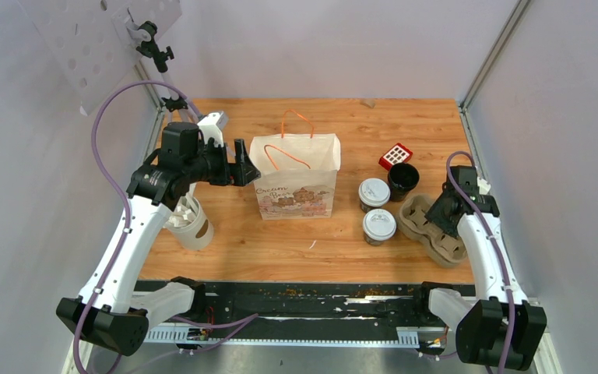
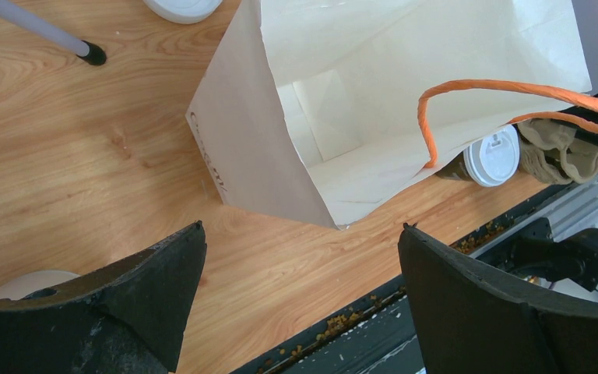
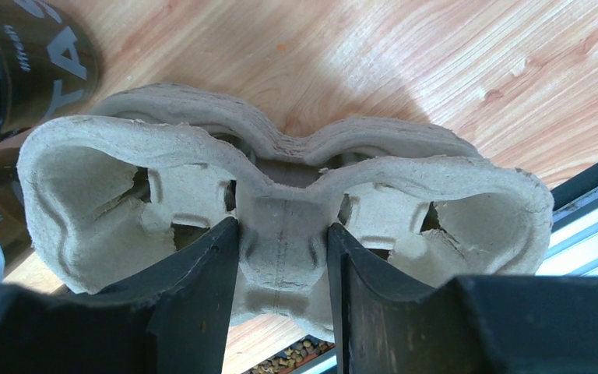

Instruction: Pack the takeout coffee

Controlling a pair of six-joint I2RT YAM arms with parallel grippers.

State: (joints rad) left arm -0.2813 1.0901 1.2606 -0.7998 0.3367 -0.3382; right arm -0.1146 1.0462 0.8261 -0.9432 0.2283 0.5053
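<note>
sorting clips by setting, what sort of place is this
Probably a lab robot cell staged for takeout packing, not a café: plain grey walls box in a wooden table, two arms mount at its edge, with a paper bag, lidded coffee cups and pulp cup carrier.

The left arm [image 1: 128,226] rises from its base at the near left, bends at the elbow and reaches toward the paper bag [image 1: 296,183]. Its left gripper [image 1: 241,165] hangs just left of the bag's open top, apart from it. The jaws are spread wide and hold nothing.

The right arm [image 1: 487,249] stands well to the right of the bag, its forearm leaning forward and its wrist tipped down. The right gripper [image 3: 283,226] points downward, its jaws closed on the central ridge of the pulp cup carrier [image 3: 284,195], one finger [image 3: 202,273] pressed against each side.
</note>
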